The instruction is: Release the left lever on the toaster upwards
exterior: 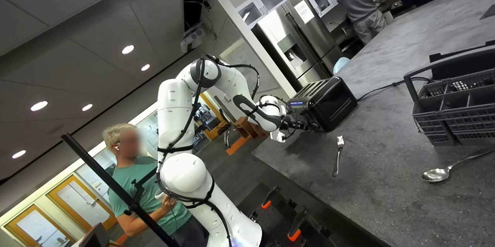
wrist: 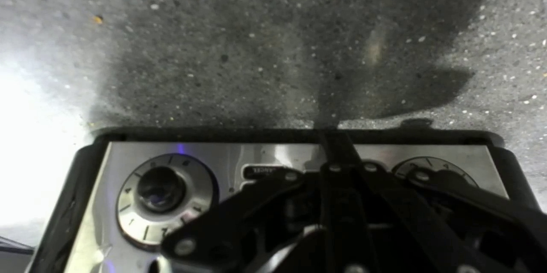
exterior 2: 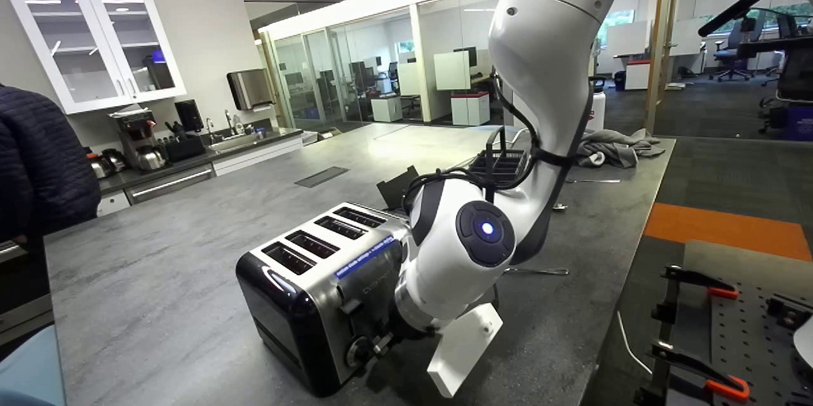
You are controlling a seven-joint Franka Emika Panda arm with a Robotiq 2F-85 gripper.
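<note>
A white robot arm point(exterior 2: 546, 56) leans in to the front of a four-slot toaster point(exterior 2: 321, 295) standing on a gray tabletop point(exterior 2: 190, 291), the fingers of its gripper point(wrist: 337, 142) drawn together between two dials point(wrist: 160, 192); in the dark wrist view, whether they touch the metal is hard to say. In an exterior view, a fork point(exterior: 338, 158) lies near the toaster, a spoon point(exterior: 437, 174) near a cutlery basket point(exterior: 458, 123).

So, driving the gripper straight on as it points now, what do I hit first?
Likely the toaster, low on its front between the dials; the gripper overlaps it in the wrist view. Depth is unclear, so the counter could come first.
</note>
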